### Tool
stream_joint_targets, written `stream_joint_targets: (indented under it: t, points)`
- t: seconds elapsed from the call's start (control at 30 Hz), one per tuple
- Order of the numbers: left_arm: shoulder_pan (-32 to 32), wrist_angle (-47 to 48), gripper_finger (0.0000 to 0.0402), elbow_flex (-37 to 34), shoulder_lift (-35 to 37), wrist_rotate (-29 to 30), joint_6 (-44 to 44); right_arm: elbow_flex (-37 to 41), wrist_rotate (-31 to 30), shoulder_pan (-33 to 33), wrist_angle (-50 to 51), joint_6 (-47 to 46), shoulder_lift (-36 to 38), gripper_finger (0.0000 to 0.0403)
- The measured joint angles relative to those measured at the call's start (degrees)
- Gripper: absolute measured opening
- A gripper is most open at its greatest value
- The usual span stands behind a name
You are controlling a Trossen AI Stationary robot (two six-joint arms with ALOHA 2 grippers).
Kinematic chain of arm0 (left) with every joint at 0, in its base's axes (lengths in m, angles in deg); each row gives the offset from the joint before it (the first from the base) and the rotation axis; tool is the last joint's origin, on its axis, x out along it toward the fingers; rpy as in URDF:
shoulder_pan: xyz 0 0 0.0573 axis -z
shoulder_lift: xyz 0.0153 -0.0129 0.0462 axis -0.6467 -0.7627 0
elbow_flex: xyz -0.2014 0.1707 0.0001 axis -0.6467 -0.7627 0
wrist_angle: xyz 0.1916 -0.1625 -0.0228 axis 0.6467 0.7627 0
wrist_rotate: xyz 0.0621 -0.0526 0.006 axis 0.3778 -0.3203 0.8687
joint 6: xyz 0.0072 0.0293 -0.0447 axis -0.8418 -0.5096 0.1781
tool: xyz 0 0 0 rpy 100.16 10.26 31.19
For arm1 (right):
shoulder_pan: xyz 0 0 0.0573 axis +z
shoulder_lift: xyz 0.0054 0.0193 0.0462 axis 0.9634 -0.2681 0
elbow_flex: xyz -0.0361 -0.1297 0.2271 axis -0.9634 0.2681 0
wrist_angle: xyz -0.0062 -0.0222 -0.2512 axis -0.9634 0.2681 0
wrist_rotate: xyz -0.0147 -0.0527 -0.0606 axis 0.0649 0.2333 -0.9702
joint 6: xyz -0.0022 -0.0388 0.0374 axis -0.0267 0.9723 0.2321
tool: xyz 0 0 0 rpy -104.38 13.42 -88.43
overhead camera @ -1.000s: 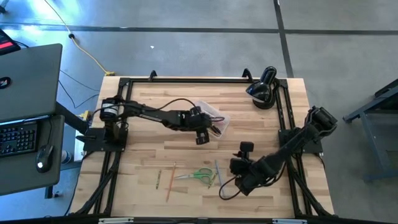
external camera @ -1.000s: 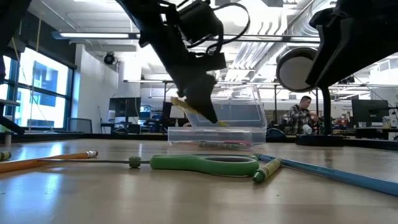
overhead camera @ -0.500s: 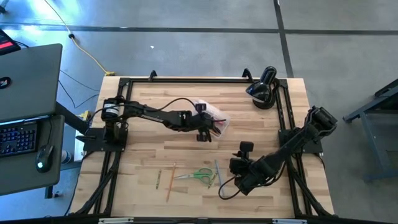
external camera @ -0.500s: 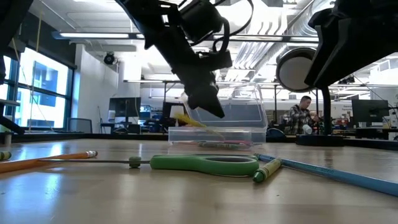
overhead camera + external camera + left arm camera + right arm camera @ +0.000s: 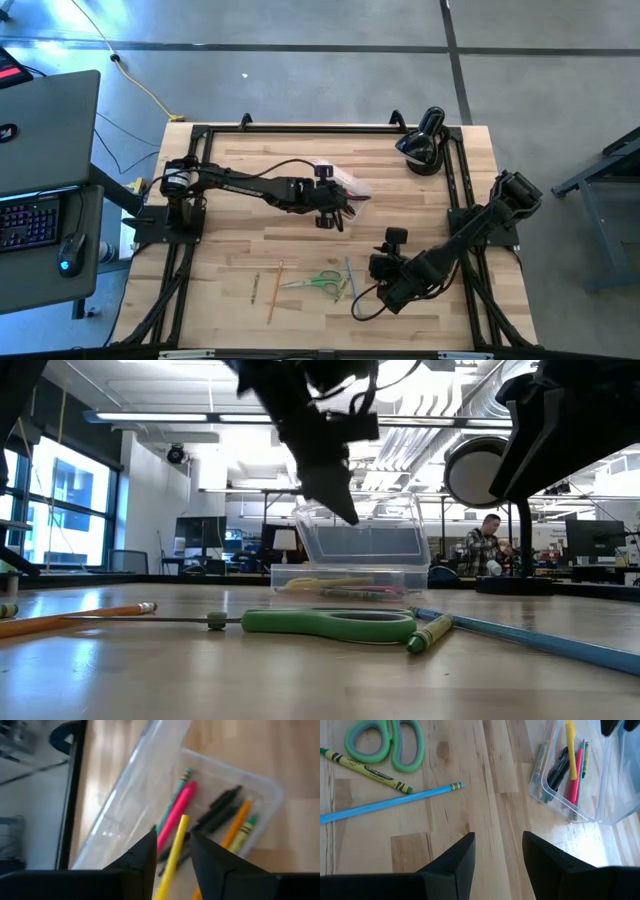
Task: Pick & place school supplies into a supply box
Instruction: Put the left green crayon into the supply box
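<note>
The clear supply box (image 5: 352,192) sits mid-table with its lid (image 5: 365,535) raised. It holds pink, orange, dark and green pens, and a yellow pencil (image 5: 570,747) lies on top of them. My left gripper (image 5: 172,862) hovers open just above the box (image 5: 345,578), touching nothing. Green-handled scissors (image 5: 322,282), a blue pencil (image 5: 395,802), a green crayon (image 5: 365,770) and an orange pencil (image 5: 275,290) lie flat on the near part of the table. My right gripper (image 5: 497,855) hangs open over bare wood to the right of the scissors.
A black rounded device (image 5: 422,142) stands at the far right corner. A dark cable (image 5: 365,305) loops on the table by the right arm. A black frame (image 5: 200,135) runs round the table. Bare wood lies between the box and the scissors.
My left gripper carried the tilted yellow pencil down into the box, let it go and rose. The pencil now lies flat in the box. My right arm kept still.
</note>
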Motion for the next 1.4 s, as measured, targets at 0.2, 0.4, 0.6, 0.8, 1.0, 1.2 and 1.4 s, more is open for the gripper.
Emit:
stream_joint_targets:
  t: [0.2, 0.4, 0.6, 0.8, 1.0, 1.2, 1.4]
  points:
    - [3.44, 17.76, 0.0107, 9.46, 0.02, -4.26, 11.13, 0.0, -0.31, 0.0, -0.45, -0.08, 0.0, 0.0142]
    - [8.56, 44.12, 0.0054, 20.44, 0.04, -14.49, 20.39, 0.0, 0.27, -0.02, -0.44, -0.88, 0.0, 0.0142]
    - [17.11, 67.73, 0.0011, 26.23, 0.2, -11.85, 41.05, 0.0, 0.83, 0.02, -0.42, -4.06, 0.0, 0.0142]
    - [30.23, 65.54, 0.0045, 21.32, 5.04, -3.94, 64.48, -0.02, 0.33, 0.19, -0.04, -4.13, 0.02, 0.0142]
    - [45.35, 66.92, 0.0054, 13.12, 5.32, 15.62, 103.47, -0.04, -1.06, 0.91, -0.28, -3.2, 0.02, 0.0142]
    - [52.03, 49.42, 0.0035, -0.13, 1.82, 26.34, 124.02, -0.04, -3.26, 1.16, -1.03, -1.67, 0.02, 0.0142]
    - [50.69, 35.58, 0.0036, -8.6, -1.16, 20.47, 125.88, -0.04, -1.48, 1.16, -2.57, 1.6, 0.02, 0.0142]
